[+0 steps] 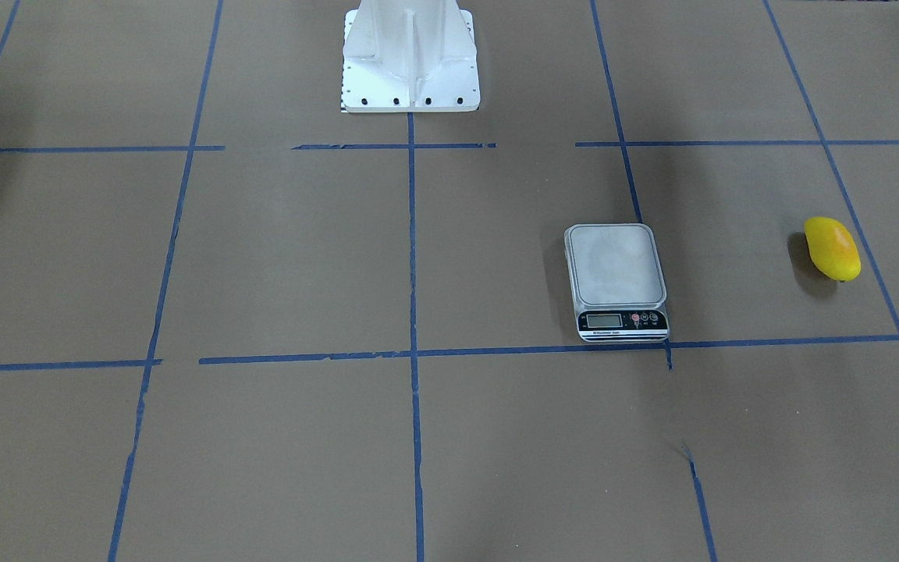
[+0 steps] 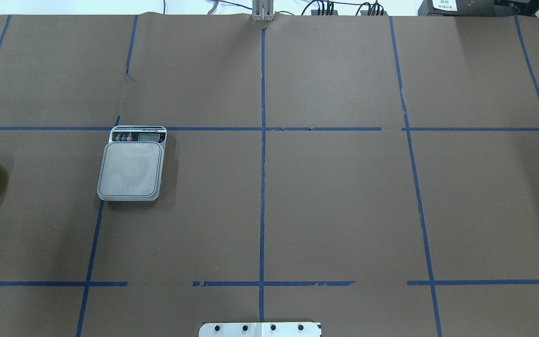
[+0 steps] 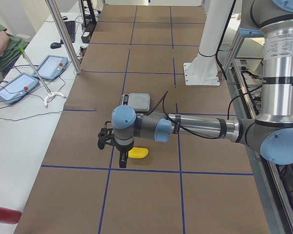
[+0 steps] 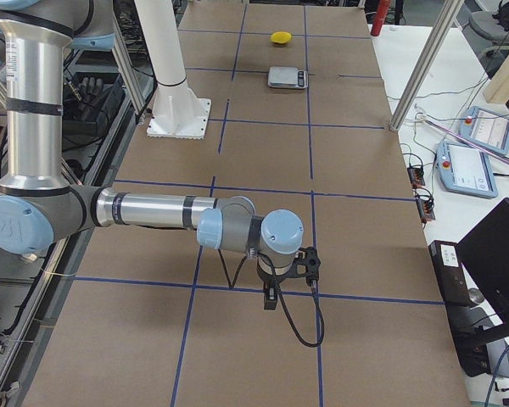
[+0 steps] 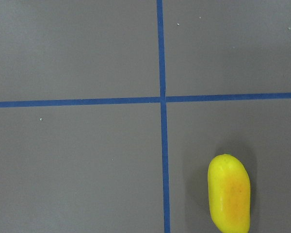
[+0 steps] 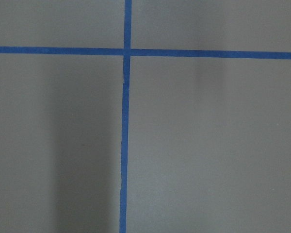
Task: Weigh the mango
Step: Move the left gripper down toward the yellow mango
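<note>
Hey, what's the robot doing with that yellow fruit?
It's getting ready to weigh the small glossy yellow mango. The mango lies on the brown table, off to the side of the flat silver kitchen scale, whose platform is empty. The robot's left arm hangs close beside the mango but isn't holding it. The right arm is far away.

No text can be read with certainty. The flat silver kitchen scale with a black control panel (image 1: 616, 269), toward the table's left end, has a strip of small white print (image 1: 621, 334) under its grey display (image 1: 604, 320). The print is too small to make out, and the display's digits are illegible.
</note>
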You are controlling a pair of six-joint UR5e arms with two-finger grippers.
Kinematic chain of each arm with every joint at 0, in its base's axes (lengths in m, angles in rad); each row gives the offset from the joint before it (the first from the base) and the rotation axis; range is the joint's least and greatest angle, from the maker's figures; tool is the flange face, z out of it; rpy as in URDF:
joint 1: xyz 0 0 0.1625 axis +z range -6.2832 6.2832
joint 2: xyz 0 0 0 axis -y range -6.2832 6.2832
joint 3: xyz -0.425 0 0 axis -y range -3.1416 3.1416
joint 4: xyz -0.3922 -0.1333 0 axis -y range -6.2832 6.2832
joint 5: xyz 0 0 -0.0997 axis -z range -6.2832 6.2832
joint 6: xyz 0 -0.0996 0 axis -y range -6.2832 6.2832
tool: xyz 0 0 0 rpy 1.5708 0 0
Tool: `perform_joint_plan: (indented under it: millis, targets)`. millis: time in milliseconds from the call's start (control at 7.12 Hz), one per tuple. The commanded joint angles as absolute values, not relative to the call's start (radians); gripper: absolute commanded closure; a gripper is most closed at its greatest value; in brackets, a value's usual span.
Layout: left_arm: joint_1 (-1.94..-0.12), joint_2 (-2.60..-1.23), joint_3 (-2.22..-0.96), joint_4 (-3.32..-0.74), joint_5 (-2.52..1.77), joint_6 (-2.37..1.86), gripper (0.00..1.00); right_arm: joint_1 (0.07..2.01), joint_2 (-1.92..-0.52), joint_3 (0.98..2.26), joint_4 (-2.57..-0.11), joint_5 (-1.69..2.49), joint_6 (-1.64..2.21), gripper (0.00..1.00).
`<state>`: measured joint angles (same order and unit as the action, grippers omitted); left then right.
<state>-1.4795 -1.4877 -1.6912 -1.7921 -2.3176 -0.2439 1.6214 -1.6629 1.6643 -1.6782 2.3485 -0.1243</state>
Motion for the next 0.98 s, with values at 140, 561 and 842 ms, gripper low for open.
perform_joint_plan:
  millis: [140, 561, 842]
  targets:
    - [-1.301, -1.427, -1.625, -2.110, -2.312, -0.493, 0.00, 1.621, -1.663, 1.664, -1.678, 2.349, -0.123, 0.00]
    - [-1.163, -1.428, -1.536, -2.288, -2.226, -0.640, 0.00, 1.621, -1.664, 1.664, -1.678, 2.349, -0.124, 0.00]
    - [-1.141, -1.428, -1.525, -2.304, -2.226, -0.643, 0.00, 1.621, -1.663, 1.664, -1.677, 2.349, -0.124, 0.00]
